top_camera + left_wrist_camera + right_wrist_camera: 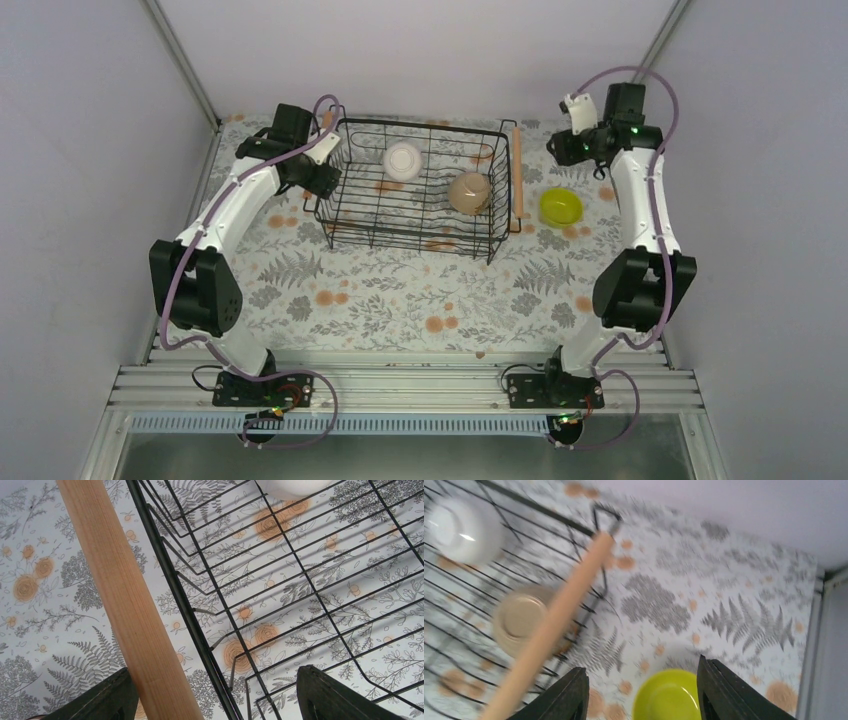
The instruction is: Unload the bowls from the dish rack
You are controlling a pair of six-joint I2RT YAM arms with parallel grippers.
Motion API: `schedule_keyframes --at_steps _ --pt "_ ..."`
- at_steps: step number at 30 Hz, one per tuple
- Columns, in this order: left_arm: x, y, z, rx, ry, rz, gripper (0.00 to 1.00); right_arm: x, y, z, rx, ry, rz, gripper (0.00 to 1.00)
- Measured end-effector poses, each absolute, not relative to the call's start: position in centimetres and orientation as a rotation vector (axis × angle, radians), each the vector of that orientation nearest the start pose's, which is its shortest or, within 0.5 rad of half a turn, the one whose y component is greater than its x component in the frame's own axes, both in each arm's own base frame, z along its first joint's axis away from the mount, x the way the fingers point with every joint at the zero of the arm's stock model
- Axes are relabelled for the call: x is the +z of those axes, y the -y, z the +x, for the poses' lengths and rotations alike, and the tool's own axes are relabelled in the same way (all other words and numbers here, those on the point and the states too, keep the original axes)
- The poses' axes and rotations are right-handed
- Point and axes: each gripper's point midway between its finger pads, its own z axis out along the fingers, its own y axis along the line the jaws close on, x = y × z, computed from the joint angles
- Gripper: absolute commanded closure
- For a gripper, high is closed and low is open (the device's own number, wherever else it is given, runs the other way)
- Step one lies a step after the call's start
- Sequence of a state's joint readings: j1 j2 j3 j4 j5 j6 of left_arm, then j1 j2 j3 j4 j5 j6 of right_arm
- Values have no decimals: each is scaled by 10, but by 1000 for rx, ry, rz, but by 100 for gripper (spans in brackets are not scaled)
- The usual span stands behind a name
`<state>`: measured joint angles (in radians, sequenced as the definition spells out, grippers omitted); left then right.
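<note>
left end effector is standing open, straddling dish rack handle | right end effector is hovering open behind yellow-green bowl on desk | white bowl, tan bowl are sitting in rack, to its left

The left arm and right arm share one build: glossy white shells over the long links, chunky matte black housings at the joints, and black base blocks trailing thin red and black wires, bolted to a ribbed aluminium rail at the near edge of the surface. A lilac cable runs along each arm from base to wrist, where a small white housing sits, and the right wrist shows a green light. The left fingers are dark, wedge-shaped and scuffed grey along their edges; the right fingers are the same dark tapered shape with a faint sheen.
</note>
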<state>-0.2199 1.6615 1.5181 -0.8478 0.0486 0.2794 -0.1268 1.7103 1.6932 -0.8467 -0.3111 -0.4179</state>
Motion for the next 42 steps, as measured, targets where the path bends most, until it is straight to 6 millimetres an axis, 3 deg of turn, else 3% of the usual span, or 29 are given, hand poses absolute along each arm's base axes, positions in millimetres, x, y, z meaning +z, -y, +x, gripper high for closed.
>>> schedule_keyframes --at_steps 2,5,7,9,12,15,24,29,42 --pt "196 103 417 -47 -2475 653 21 278 -7 461 182 -2286 -486 48" --pt "196 103 417 -51 -2473 654 22 294 -31 458 290 -2265 -511 49" --pt "197 103 417 -50 -2472 654 22 286 -42 456 359 -2302 -510 49" --pt "198 103 416 -49 -2470 656 22 265 -49 455 420 -2372 -495 50" --pt "198 103 416 -42 -2464 673 22 234 -51 452 473 -2470 -454 51" --pt "198 102 417 -28 -2460 692 22 217 -52 444 511 -2535 -421 51" --pt "189 99 413 0 -2473 730 22 211 -70 430 625 -2572 -427 54" --pt "185 98 410 1 -2484 743 22 202 -84 421 699 -2604 -466 76" --pt "205 97 391 -31 -2488 752 21 202 -86 427 751 -2653 -406 90"
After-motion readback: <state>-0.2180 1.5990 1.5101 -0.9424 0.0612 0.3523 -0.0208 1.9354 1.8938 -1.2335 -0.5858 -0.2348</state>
